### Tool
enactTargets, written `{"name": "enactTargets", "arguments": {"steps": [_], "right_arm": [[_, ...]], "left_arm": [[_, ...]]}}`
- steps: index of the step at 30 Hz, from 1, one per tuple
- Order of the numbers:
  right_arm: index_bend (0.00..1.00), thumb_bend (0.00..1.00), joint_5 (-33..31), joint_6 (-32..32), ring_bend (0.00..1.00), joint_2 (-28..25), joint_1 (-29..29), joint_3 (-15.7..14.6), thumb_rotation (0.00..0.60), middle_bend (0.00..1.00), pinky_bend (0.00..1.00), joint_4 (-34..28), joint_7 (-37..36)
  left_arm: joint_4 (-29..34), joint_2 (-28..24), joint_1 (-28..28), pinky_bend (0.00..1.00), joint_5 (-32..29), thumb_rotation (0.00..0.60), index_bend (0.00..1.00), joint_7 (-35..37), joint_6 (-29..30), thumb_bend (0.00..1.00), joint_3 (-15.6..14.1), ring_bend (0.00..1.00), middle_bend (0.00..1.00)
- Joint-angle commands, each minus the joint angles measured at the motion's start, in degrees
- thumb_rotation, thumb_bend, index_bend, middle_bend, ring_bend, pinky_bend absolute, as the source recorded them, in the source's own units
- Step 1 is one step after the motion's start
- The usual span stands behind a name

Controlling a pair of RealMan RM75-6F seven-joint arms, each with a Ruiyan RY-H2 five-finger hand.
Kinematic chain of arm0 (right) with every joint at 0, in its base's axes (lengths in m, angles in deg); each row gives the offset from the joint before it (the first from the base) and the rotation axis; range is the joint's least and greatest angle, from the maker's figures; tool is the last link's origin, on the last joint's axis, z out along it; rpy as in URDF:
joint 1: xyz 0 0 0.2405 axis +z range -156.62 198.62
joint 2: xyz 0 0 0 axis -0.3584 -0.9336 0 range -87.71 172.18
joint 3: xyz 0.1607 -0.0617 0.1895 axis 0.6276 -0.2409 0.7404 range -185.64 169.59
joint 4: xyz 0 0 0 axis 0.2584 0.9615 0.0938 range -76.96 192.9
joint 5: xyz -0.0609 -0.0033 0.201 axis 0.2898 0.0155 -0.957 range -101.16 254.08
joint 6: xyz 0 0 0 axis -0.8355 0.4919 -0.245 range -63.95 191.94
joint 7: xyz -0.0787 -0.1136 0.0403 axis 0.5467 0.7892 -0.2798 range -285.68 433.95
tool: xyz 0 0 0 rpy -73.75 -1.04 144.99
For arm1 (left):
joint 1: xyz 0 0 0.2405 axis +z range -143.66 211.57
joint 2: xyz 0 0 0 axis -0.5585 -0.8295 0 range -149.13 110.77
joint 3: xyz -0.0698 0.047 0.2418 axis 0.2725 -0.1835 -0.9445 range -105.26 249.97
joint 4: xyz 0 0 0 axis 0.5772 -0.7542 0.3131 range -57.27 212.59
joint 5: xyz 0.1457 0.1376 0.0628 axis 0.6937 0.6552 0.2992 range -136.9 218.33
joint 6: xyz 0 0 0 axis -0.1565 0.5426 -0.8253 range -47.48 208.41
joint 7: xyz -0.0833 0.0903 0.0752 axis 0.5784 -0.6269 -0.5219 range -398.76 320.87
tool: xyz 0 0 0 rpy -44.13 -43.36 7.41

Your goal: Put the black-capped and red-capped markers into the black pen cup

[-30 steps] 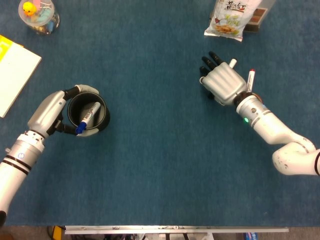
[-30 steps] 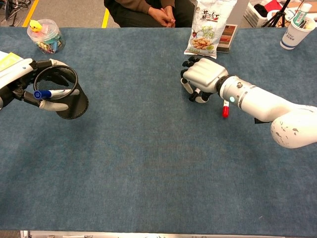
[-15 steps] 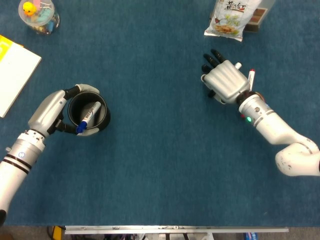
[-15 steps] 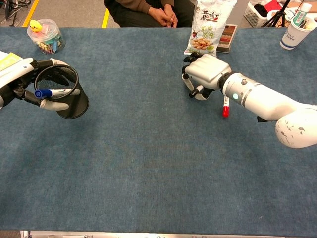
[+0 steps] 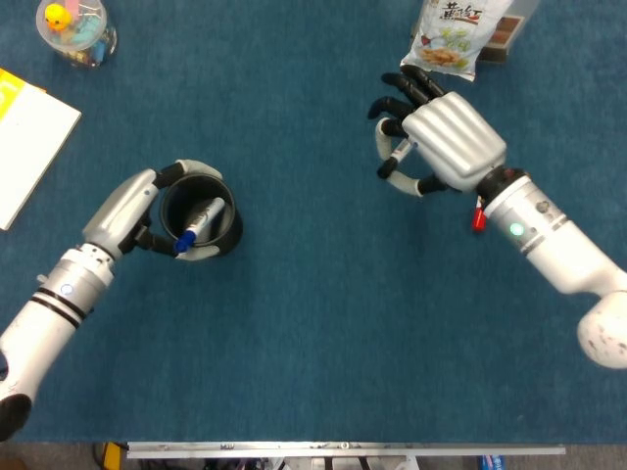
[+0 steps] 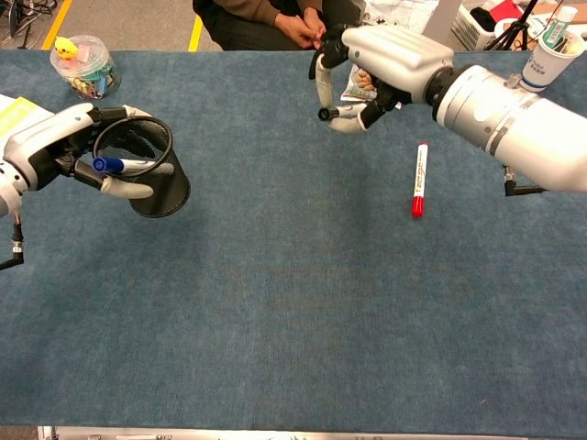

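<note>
Raised right hand [image 6: 385,64] apparently holds black-capped marker [image 6: 344,112].

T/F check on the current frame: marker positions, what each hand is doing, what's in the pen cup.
1. The right hand holds the black-capped marker above the table. True.
2. The red-capped marker is already in the black pen cup. False: it lies flat on the table, well to the right of the cup.
3. The left hand grips the black pen cup. True.
4. The pen cup is empty. False: a blue-capped marker sits in it.
5. The snack bag lies beside the pen cup. False: it is at the far edge, near the right hand.
</note>
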Motion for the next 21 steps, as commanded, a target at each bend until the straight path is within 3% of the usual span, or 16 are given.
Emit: {"name": "enactTargets", "arguments": {"steps": [1, 11, 21], "right_arm": [[0.63, 0.3, -0.8, 0.2, 0.08, -5.29, -1.2, 3.36, 0.6, 0.32, 0.05, -7.85, -8.44], [0.63, 0.3, -0.55, 0.03, 0.08, -6.53, -0.7, 7.02, 0.6, 0.32, 0.05, -15.59, -21.7], [0.63, 0.29, 0.01, 0.5, 0.08, -4.98, 0.43, 7.53, 0.6, 0.32, 0.05, -18.96, -26.95]], "left_arm": [[0.54, 0.91, -0.94, 0.24, -0.34, 0.6, 0.28, -0.84, -1.11, 0.09, 0.34, 0.35, 0.35], [0.24, 5.72, -4.17, 0.24, -2.33, 0.6, 0.28, -4.1, -4.23, 0.09, 1.82, 0.35, 0.35], [-2.03, 9.91, -7.02, 0.24, -5.48, 0.6, 0.28, -6.03, -6.61, 0.09, 4.03, 0.35, 0.35]]}}
